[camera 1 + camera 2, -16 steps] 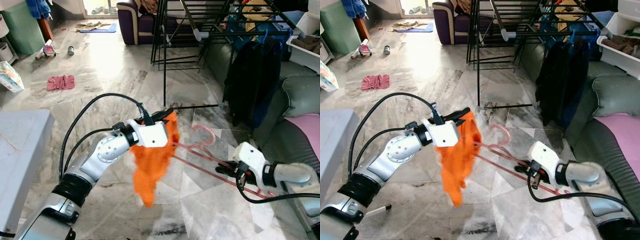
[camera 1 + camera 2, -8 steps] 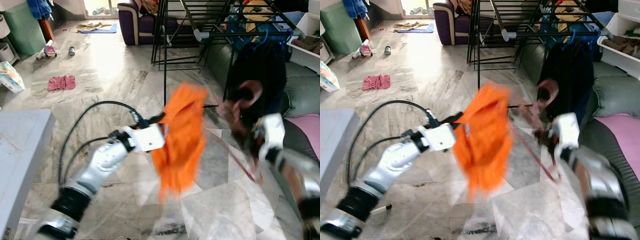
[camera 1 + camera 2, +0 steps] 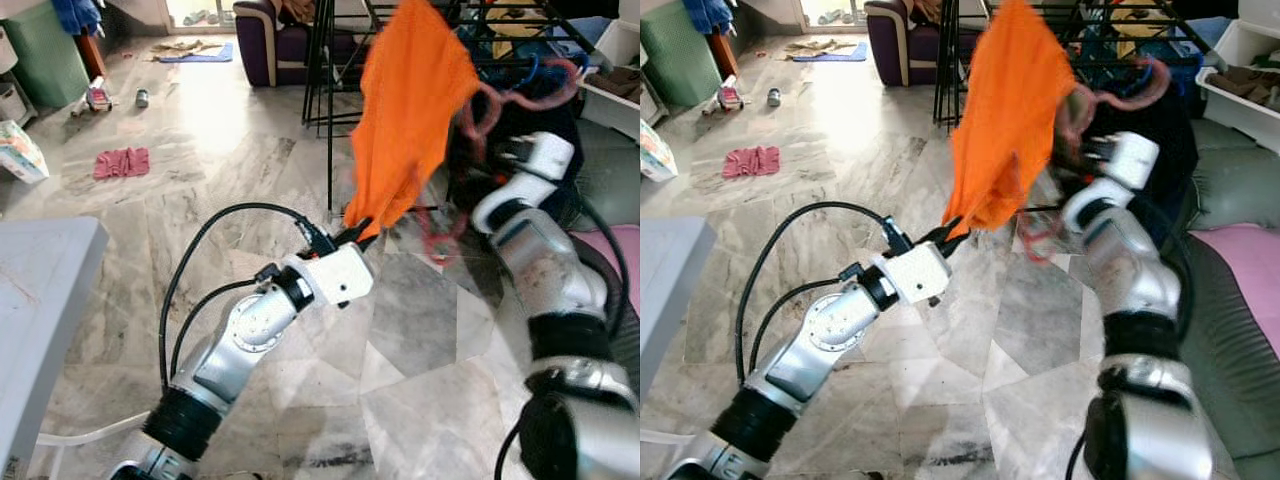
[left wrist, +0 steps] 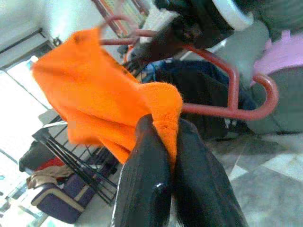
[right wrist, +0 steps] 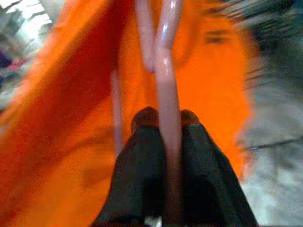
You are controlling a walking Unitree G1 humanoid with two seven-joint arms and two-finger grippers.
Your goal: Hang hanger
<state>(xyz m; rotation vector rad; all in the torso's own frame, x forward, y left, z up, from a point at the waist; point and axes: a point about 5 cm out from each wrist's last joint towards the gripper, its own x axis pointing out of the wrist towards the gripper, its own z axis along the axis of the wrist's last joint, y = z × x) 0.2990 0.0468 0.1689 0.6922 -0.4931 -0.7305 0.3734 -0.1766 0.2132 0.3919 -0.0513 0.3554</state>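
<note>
Left eye view: orange cloth now lifted high, up in front of the black drying rack, no longer hanging low over the marble floor as a second ago. Left gripper pinching the cloth's lowest corner. Right arm raised near the rack, blurred pink hanger carried up beside the dark clothes.

Right eye view: same scene; right gripper up behind the cloth, hanger hook blurred by the rack's rail. Red towel lying on the floor far off, well apart.

Left wrist view: both black fingers pressed together on the orange hem, pink hanger bar running behind the cloth.

Right wrist view: fingers clamped on the pink hanger stem, orange cloth draped close behind, all blurred.
</note>
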